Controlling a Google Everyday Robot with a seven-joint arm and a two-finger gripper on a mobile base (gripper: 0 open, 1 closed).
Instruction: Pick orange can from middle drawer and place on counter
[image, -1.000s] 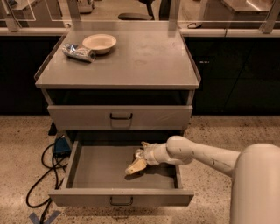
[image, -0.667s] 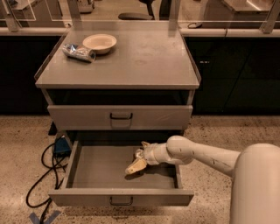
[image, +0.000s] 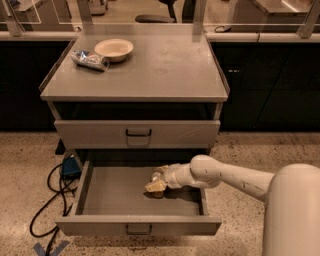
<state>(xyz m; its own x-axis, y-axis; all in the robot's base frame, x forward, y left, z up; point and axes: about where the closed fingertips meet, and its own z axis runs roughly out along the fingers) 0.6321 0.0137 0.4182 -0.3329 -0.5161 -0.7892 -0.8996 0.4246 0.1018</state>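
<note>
One end effector (image: 155, 186), in drawer (image: 115, 199), over can (image: 158, 194)

A speckled beige stone floor (image: 260, 155) carries a looped black cable (image: 44, 212) and small blue box (image: 70, 166) at near left, dark cabinet fronts (image: 272, 85) under a pale ledge (image: 260, 36) with clear glass panels (image: 235, 12) line the far side, and the gripper (image: 156, 186) sits low at near centre.
</note>
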